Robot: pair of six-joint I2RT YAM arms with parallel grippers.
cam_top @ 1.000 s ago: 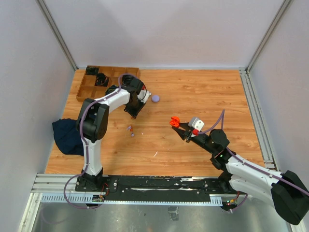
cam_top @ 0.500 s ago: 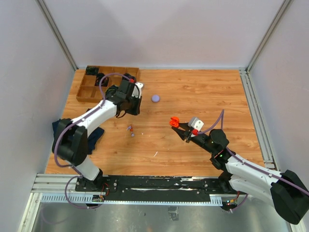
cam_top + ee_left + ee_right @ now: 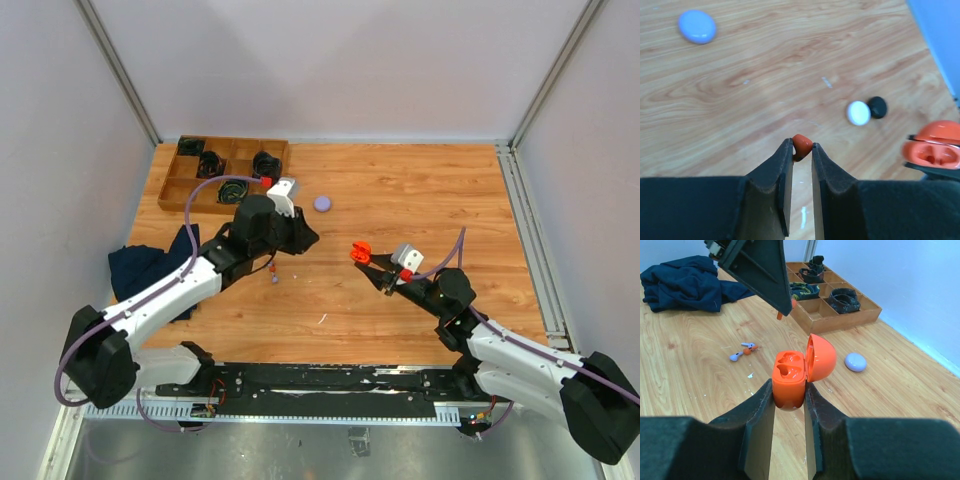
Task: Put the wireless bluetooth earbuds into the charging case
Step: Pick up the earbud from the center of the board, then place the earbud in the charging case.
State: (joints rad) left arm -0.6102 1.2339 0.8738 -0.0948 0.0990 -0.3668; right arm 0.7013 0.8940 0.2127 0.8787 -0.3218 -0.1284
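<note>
An orange earbud [image 3: 802, 145] is pinched at the tips of my left gripper [image 3: 802, 148], which is shut on it. In the top view the left gripper [image 3: 307, 238] hangs a little left of the charging case [image 3: 360, 250]. This orange case [image 3: 789, 376] stands upright with its lid [image 3: 821, 357] swung open and both sockets bare, and my right gripper [image 3: 789, 392] is shut on its body. Three loose earbuds, two purple [image 3: 735, 356] and one orange, lie on the table [image 3: 430, 190] under the left arm.
A lavender round case [image 3: 322, 203] lies behind the grippers. A wooden compartment tray [image 3: 172, 189] with coiled black cables sits at the back left. A dark blue cloth [image 3: 140, 275] is bunched at the left edge. A small white piece [image 3: 858, 113] and a black one [image 3: 877, 106] lie on the wood.
My left arm has swung from beside the tray out toward the table's middle, bringing its gripper close to the orange case. The right arm and the case have stayed put.
</note>
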